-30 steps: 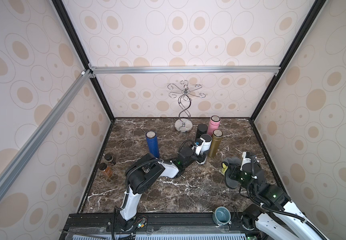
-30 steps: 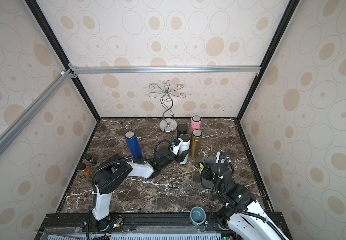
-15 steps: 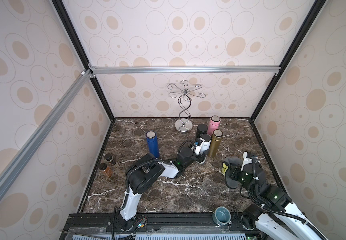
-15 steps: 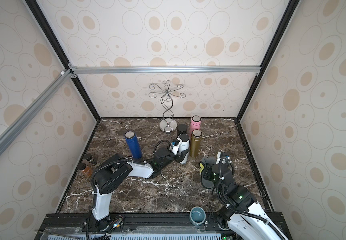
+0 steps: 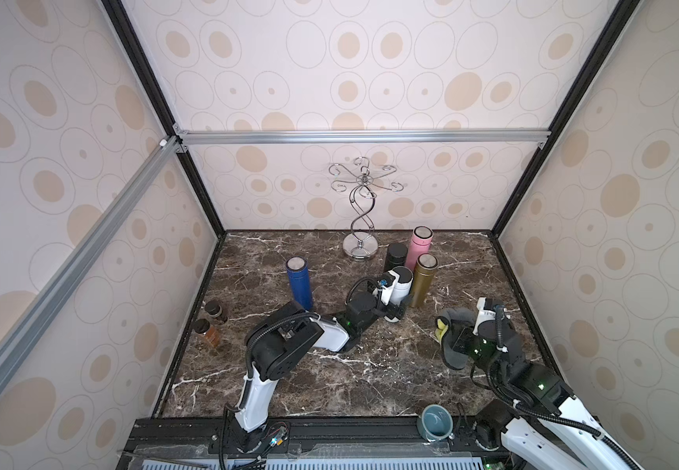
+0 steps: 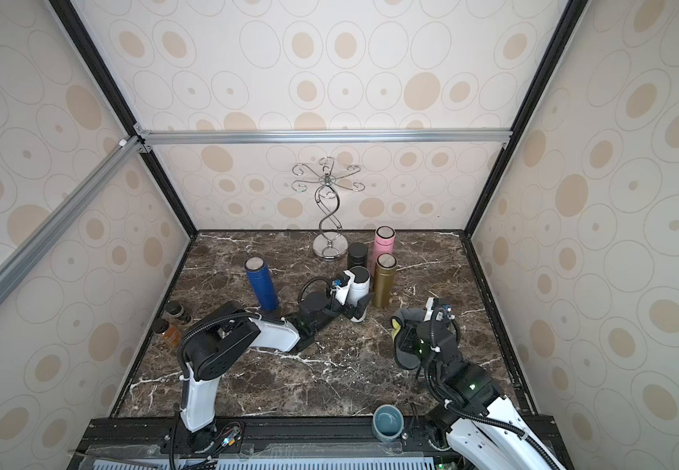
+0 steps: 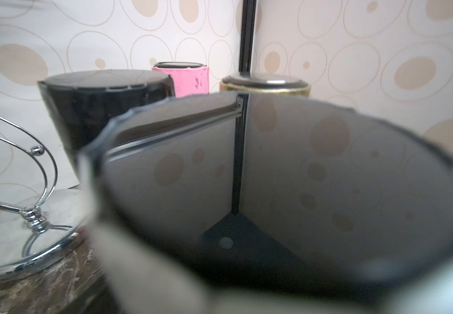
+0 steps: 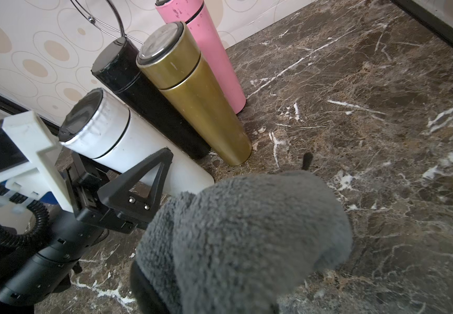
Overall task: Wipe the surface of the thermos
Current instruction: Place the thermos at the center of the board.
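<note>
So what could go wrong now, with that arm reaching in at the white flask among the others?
1. The white flask stands close beside the gold flask and the black flask. If the left gripper, open low on it, closes off-centre, it might shove a neighbour over.
2. The grey cloth hangs in a loose bunch; swinging in, it could snag the gold flask first.
3. With so low a grip on a tall flask, wiping near the lid may tip it.
</note>
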`<state>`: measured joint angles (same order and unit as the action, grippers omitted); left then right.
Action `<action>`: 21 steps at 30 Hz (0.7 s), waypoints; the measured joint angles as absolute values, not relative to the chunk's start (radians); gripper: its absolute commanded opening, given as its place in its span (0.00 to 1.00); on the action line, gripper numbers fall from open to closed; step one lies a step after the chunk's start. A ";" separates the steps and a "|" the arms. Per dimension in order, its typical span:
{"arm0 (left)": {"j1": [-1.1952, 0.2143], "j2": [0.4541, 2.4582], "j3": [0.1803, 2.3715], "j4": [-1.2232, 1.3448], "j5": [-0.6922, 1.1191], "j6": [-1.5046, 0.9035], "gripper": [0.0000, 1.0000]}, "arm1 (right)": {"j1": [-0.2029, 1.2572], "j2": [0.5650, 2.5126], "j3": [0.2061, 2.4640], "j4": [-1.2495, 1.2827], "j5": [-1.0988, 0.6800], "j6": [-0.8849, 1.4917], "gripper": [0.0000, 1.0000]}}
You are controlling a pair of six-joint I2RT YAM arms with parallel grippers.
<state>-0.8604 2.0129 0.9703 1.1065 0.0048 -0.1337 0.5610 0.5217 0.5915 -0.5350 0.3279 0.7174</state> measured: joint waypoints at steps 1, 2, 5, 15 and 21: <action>-0.860 2.011 0.968 1.114 0.003 -0.133 1.00 | 0.561 0.519 0.591 -0.535 0.326 0.717 0.00; -0.860 2.008 0.964 1.117 0.001 -0.133 1.00 | 0.561 0.516 0.591 -0.535 0.324 0.717 0.00; -0.860 1.997 0.946 1.134 0.001 -0.132 1.00 | 0.561 0.512 0.591 -0.535 0.318 0.717 0.00; -0.861 1.927 0.860 1.143 0.014 -0.113 1.00 | 0.561 0.514 0.591 -0.535 0.309 0.715 0.00; -0.862 1.861 0.766 1.142 0.015 -0.104 1.00 | 0.561 0.537 0.591 -0.531 0.297 0.711 0.00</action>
